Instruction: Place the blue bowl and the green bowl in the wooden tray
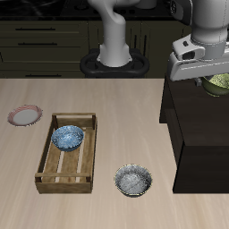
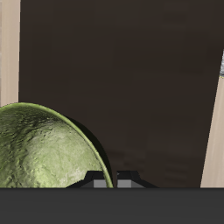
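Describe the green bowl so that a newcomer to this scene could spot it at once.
Start at the dark raised block on the right side of the table, then look at its far end, just under the gripper. The green bowl sits there: small, round, olive-green with a pale speckled inside, unlike the blue bowl in the wooden tray or the grey speckled bowl.

Exterior looks down from front; wrist looks closely at green bowl [image 2: 48, 153].

Even soft simulated light, faint shadows, no glare; sharp, low-resolution renders
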